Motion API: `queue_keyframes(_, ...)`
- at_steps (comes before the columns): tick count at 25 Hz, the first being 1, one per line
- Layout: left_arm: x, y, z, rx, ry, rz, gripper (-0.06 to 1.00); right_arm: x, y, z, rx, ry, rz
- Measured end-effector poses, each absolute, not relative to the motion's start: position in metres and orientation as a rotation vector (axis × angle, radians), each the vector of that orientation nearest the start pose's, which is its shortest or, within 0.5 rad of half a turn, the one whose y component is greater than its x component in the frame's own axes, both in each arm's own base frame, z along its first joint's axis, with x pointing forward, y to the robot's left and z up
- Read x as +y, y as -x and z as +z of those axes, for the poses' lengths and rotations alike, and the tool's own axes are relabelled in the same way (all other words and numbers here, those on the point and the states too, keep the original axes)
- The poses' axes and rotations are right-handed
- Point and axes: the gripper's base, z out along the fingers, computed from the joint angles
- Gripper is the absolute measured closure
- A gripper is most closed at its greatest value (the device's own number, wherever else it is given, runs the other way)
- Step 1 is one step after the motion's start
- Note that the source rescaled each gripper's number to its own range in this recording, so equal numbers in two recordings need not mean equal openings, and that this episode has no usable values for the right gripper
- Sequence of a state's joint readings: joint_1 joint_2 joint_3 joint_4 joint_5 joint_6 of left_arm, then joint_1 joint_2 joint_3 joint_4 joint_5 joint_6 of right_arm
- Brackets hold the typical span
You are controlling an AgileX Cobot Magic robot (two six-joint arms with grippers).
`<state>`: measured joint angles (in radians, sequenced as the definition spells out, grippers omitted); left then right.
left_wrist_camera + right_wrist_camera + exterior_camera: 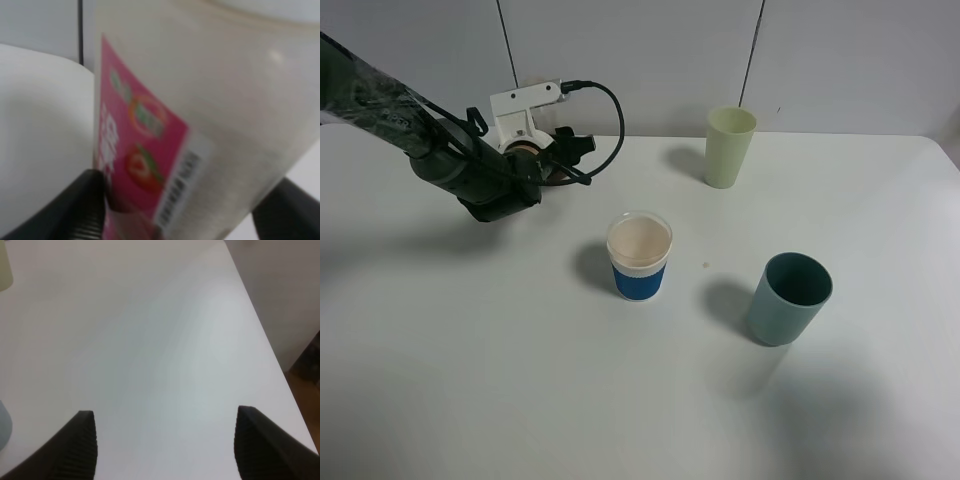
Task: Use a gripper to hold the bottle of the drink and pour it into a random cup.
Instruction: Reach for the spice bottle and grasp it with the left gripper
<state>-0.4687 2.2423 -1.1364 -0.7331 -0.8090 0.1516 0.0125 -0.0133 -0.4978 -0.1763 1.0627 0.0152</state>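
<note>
The bottle (215,100) fills the left wrist view: clear plastic with a pink-and-white label, leaning in the picture. My left gripper (177,215) has a finger on each side of it. One finger (85,205) presses the label and the other (287,212) lies against the opposite wall. The drink inside looks pale and cloudy, and I cannot tell its level. In the high view the left gripper (565,160) sits at the table's back left and hides most of the bottle. The cup (640,257), white band over blue, stands mid-table to the gripper's right. My right gripper (165,440) is open over bare table.
A tall pale green cup (730,147) stands at the back, right of centre. A teal cup (790,298) stands front right of the banded cup. The white table (470,380) meets a wall behind, and its right edge (260,340) shows in the right wrist view.
</note>
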Motion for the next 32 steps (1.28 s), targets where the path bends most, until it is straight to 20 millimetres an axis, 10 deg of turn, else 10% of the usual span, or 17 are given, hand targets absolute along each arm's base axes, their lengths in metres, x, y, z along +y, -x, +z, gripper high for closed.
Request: queue_keyframes(32,-0.128,-0.430,0.090,1.798,0.202,-0.048,0.45,-0.014,0.007,0.277,2.028,-0.012,-0.193)
